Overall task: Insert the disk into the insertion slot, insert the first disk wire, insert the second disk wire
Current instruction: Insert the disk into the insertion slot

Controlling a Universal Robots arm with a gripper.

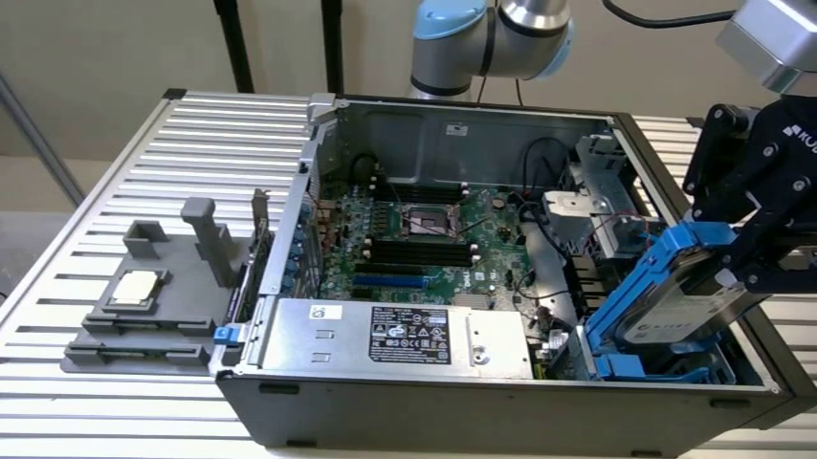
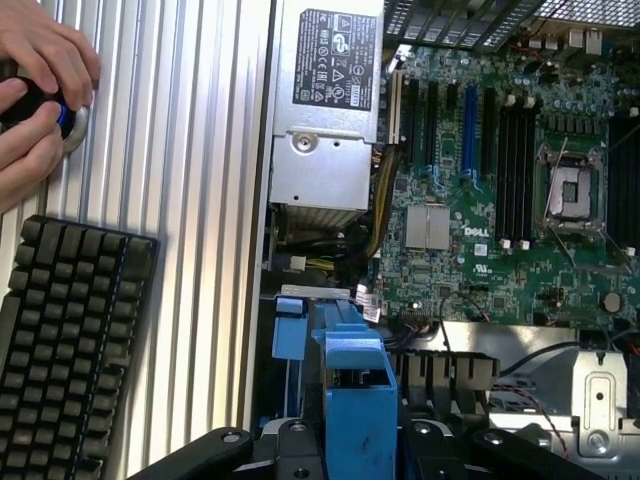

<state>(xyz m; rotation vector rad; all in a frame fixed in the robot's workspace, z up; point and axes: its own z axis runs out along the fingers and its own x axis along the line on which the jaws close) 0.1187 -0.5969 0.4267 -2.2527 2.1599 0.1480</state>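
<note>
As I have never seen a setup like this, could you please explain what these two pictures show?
A robot arm works on an open computer case standing on a ribbed metal table. One picture is taken from a camera off the arm, the other from a camera on its wrist. The gripper is shut on the disk, a silver hard drive in a blue frame, held tilted at the slot in the case's corner. On the table lie a grey holder and a keyboard; a person's hands hold a knob.
</note>
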